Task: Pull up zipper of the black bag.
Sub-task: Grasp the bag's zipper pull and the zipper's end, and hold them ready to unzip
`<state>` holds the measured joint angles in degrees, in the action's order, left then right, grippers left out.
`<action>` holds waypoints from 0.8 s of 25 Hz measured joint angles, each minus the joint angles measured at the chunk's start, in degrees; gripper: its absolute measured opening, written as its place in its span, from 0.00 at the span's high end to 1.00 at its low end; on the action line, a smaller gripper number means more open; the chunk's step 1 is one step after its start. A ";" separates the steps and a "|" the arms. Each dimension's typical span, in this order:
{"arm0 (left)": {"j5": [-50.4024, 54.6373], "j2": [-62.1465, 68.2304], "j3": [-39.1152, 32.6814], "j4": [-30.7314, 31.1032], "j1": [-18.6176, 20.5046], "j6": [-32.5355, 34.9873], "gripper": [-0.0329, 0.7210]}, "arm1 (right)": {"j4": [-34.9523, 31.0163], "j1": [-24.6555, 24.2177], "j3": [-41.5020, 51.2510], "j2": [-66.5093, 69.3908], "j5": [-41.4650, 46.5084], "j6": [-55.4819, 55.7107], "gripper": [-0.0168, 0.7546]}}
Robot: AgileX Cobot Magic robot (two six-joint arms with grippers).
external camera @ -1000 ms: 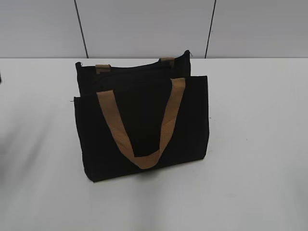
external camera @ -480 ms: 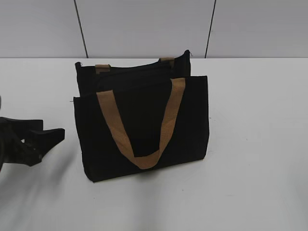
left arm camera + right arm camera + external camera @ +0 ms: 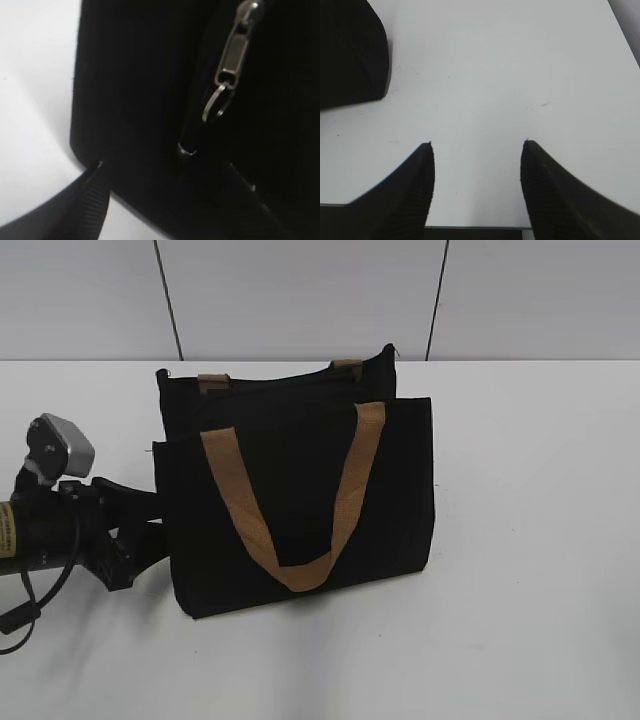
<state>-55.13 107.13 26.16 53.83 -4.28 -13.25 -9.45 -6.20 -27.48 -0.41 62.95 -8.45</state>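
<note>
The black bag (image 3: 300,470) stands upright in the middle of the white table, its tan handle (image 3: 345,500) hanging in a U down the front. The zipper line runs along the top opening (image 3: 280,392); I can make out its pull in the left wrist view. My left gripper (image 3: 152,530) is open at the bag's lower left edge. In the left wrist view (image 3: 170,175) its jaws straddle the bag's side (image 3: 130,90), just below the silver zipper pull and its ring (image 3: 227,70). My right gripper (image 3: 477,145) is open and empty over bare table, with a bag corner (image 3: 350,50) at the upper left of that view.
The white table (image 3: 530,540) stretches to both sides and in front of the bag. A grey panelled wall (image 3: 300,290) rises behind it. The left arm (image 3: 50,525) and its cable lie low at the left edge.
My left arm has come in from the left edge and its gripper has reached the bag's left side. The bag has not moved.
</note>
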 joint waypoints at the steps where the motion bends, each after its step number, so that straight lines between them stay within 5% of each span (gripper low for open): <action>1: -0.13 0.81 1.14 1.61 0.00 -0.07 0.29 | 0.00 0.00 0.00 0.00 0.00 0.00 0.42; 7: -0.12 2.44 4.61 7.65 -0.74 -0.45 0.42 | 0.00 0.00 0.00 0.00 0.00 0.00 0.42; 15: -1.06 3.85 6.30 8.22 -1.52 -0.46 0.47 | 0.00 0.00 0.00 0.00 0.00 0.00 0.42; 20: -1.06 4.24 7.90 8.60 -3.09 -0.46 0.60 | 0.00 0.00 0.00 0.00 0.00 0.00 0.42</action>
<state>-56.18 111.38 34.07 62.43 -7.36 -13.72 -9.45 -6.20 -27.48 -0.41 62.95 -8.45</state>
